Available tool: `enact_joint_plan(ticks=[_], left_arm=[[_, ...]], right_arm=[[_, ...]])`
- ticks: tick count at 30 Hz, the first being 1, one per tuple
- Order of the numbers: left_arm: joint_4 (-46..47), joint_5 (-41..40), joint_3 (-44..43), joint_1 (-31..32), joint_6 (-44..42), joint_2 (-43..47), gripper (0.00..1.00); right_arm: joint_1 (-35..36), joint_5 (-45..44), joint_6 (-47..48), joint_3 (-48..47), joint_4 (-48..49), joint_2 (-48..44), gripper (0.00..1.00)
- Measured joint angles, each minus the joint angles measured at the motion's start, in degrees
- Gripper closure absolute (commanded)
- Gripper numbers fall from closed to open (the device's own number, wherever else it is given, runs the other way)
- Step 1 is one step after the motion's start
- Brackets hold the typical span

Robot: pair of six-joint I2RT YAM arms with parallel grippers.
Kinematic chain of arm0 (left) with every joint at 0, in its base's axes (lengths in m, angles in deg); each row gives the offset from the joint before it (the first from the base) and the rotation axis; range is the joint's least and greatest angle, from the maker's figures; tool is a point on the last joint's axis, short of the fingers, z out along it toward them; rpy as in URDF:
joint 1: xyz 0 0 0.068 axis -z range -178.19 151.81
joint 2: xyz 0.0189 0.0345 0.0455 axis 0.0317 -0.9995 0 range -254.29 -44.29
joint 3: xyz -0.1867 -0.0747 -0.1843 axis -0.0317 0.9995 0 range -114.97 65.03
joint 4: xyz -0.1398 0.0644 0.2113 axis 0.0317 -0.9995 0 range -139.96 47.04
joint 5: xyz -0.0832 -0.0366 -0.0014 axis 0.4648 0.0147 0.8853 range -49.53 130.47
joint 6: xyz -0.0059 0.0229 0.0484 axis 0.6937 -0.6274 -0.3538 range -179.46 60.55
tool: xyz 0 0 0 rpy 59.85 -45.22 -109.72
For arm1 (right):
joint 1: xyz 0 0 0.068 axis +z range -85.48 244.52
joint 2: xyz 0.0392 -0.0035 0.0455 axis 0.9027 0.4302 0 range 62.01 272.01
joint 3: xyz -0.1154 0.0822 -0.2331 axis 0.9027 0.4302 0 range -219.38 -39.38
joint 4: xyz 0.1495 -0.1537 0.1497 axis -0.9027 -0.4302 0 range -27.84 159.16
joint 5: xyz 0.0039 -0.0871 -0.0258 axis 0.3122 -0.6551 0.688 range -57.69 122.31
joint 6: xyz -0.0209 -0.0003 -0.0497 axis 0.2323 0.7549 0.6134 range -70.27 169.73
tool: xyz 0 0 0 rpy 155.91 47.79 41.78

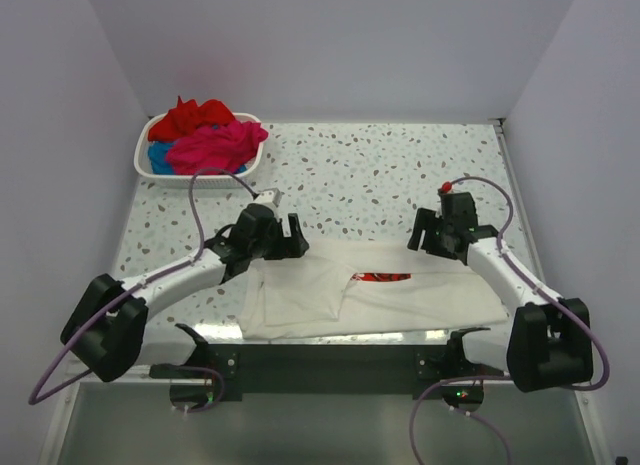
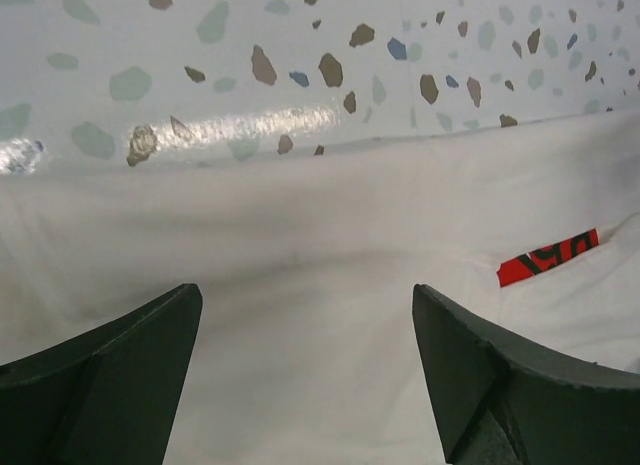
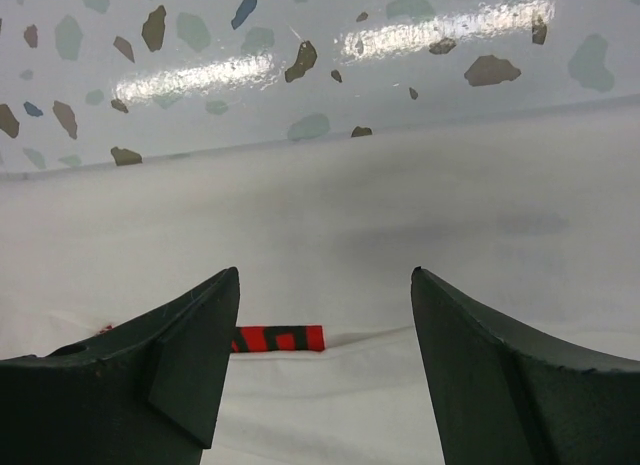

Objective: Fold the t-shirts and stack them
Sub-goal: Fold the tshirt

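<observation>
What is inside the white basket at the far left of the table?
The basket holds crumpled t-shirts: a red one at the back, a magenta-pink one in front, a blue one showing at the left. What lies beneath them is covered.

The left arm [image 1: 190, 275] and right arm [image 1: 510, 275] are white tubes between bulky black joint housings, each trailing 1 looping mauve cable [image 1: 191, 192]. Jaws are matte black wedges. A red knob [image 1: 446, 188] tops the right wrist.
</observation>
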State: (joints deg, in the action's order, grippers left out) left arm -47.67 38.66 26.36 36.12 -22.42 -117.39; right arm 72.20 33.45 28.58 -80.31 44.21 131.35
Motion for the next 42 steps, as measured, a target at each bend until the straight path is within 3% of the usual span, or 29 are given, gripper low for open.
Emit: enact_joint_plan(ticks=[6, 14, 22, 32, 38, 42], left_arm=[[5.4, 3.6, 4.7, 1.0, 4.3, -7.3, 0.06], [11.5, 4.9, 6.5, -0.3, 5.9, -8.1, 0.04], [14.1, 8.9, 8.0, -10.8, 5.1, -7.6, 0.03], [11.2, 7.6, 6.6, -17.1, 0.8, -7.8, 0.02], [10.1, 7.3, 5.6, -18.4, -0.9, -8.3, 0.02], [8.1, 6.5, 5.0, -18.4, -2.2, -7.9, 0.01]], right_arm=[[1.7, -0.1, -1.9, 0.3, 2.3, 4.8, 0.27], [2.4, 0.9, -3.0, 0.4, 5.7, 12.3, 0.28], [5.8, 1.6, -4.9, -1.6, 10.3, 15.8, 0.28], [11.5, 1.6, -6.8, -9.2, 12.7, 23.8, 0.27], [11.9, 0.7, -5.2, -13.0, 6.4, 23.0, 0.2], [9.0, -0.4, -3.1, -13.5, 2.1, 16.3, 0.2]])
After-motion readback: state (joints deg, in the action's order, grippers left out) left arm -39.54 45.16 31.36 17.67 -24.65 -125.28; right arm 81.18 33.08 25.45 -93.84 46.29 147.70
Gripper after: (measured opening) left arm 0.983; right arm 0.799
